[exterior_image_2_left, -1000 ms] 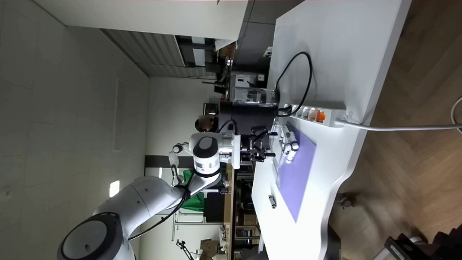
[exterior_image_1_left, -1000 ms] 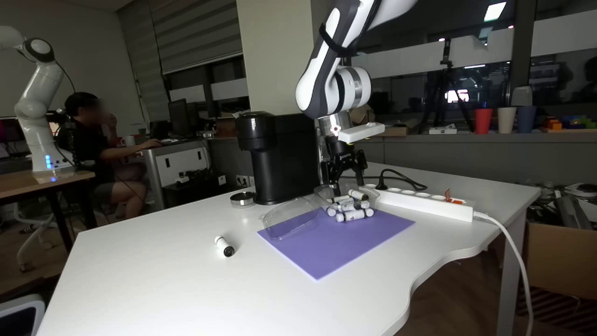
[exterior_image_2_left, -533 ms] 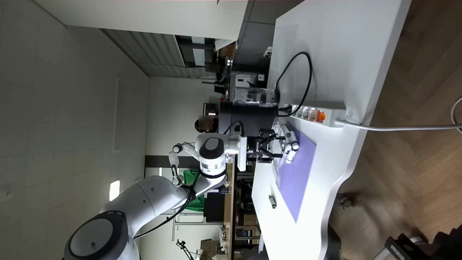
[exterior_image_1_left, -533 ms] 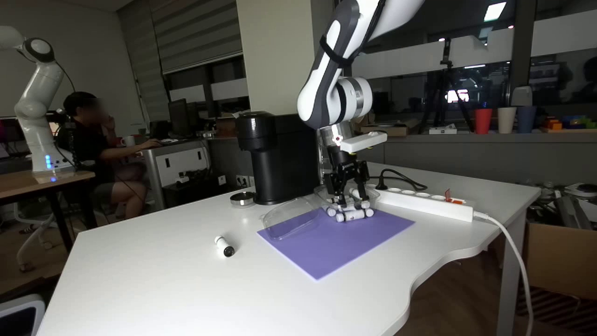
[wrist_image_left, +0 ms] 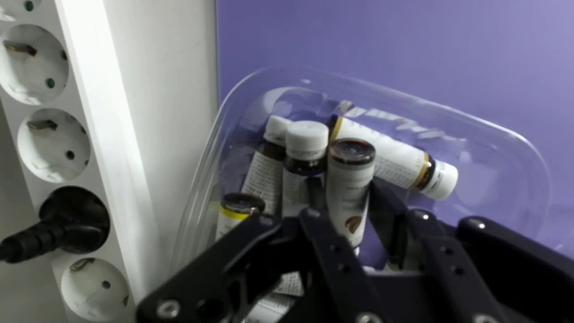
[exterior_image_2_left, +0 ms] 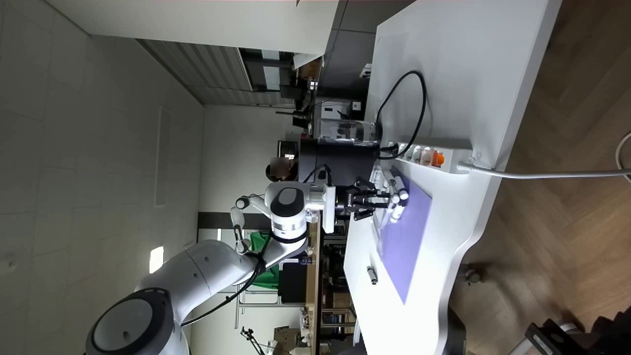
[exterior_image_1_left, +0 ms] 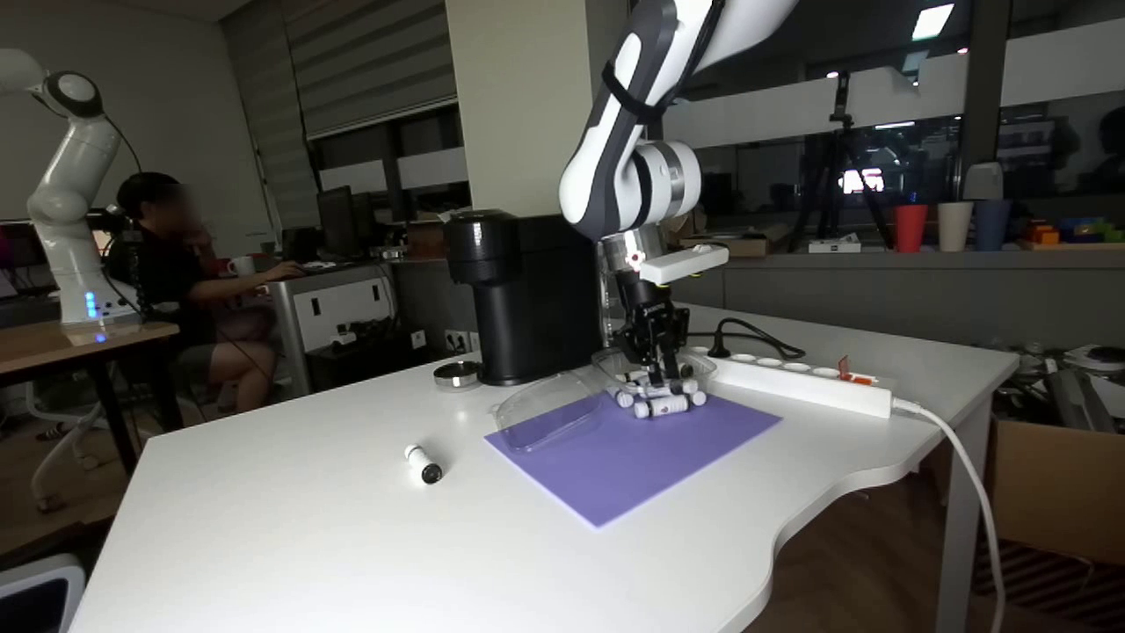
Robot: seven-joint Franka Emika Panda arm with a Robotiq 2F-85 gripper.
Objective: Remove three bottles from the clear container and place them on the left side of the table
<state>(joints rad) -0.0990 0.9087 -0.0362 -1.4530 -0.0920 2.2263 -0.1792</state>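
The power strip [exterior_image_1_left: 791, 385] and black machine [exterior_image_1_left: 540, 299] crowd the clear container [wrist_image_left: 493, 172]; much of the purple mat [exterior_image_1_left: 615, 479] lies open.

One bottle [exterior_image_1_left: 424, 464] lies on its side on the white tabletop [exterior_image_1_left: 290, 536], well apart from the open, clear container [wrist_image_left: 518, 135], inside which brown bottles [wrist_image_left: 399, 159] with white labels and white caps lie piled at differing angles.

The white arm [exterior_image_2_left: 212, 266] has a black, screw-studded claw [wrist_image_left: 349, 190].
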